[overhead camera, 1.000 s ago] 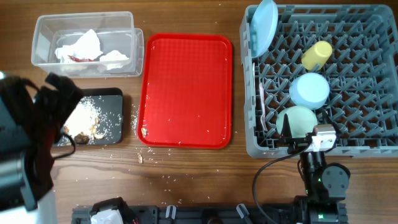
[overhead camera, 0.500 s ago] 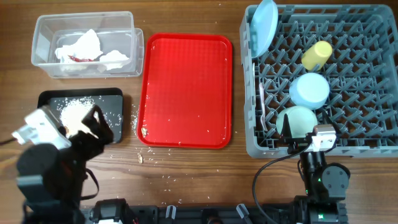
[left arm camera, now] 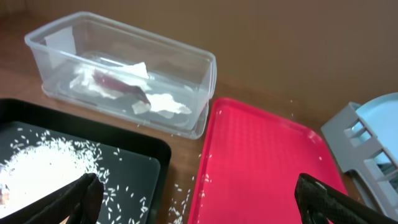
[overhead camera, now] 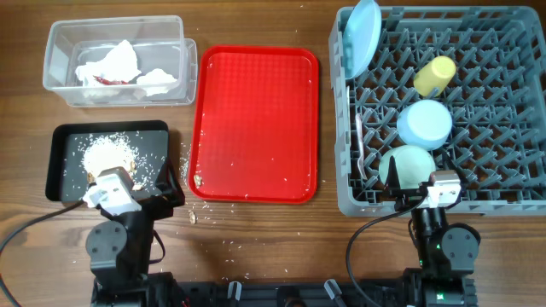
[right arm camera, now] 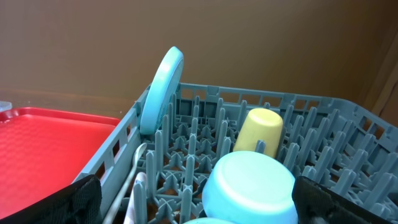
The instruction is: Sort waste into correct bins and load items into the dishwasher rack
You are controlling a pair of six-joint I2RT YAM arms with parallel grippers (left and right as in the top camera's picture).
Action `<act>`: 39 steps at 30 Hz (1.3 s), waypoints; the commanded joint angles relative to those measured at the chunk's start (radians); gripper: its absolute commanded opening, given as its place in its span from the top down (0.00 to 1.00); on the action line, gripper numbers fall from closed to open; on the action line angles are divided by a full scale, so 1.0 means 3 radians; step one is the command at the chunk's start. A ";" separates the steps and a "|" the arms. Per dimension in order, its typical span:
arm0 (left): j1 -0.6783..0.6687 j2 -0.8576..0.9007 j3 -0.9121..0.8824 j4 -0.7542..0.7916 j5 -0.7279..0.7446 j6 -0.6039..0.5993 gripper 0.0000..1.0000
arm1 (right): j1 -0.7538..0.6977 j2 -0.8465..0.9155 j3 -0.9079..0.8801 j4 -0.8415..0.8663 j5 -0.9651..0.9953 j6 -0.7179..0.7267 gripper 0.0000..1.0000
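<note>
Facing the black tray (left arm camera: 142, 167), the left gripper (left arm camera: 196, 186) was well above the table, spread wide, empty. The right gripper (right arm camera: 196, 190) faced the dishwasher rack (right arm camera: 186, 137) likewise.

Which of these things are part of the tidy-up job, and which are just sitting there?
Part of the job: napkins, clear tub, crumbs, black tray, grey rack, blue plate, yellow cup, blue bowl, green bowl, white cutlery.

Just sitting there: red tray, wooden table.
</note>
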 commanded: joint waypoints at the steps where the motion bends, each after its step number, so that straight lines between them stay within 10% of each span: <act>1: -0.0014 -0.0289 -0.0193 0.0121 0.0046 0.0070 0.00 | -0.0018 -0.0031 -0.0005 0.0006 0.0043 -0.0036 0.00; 25: -0.0015 -0.0565 -0.1024 0.1376 0.0226 0.0067 0.00 | -0.0018 -0.0029 -0.0005 0.0006 0.0043 -0.0036 0.00; 39: -0.0153 -0.0565 -0.1058 0.1076 0.0221 0.0069 0.00 | -0.0018 -0.0029 -0.0005 0.0006 0.0043 -0.0036 0.00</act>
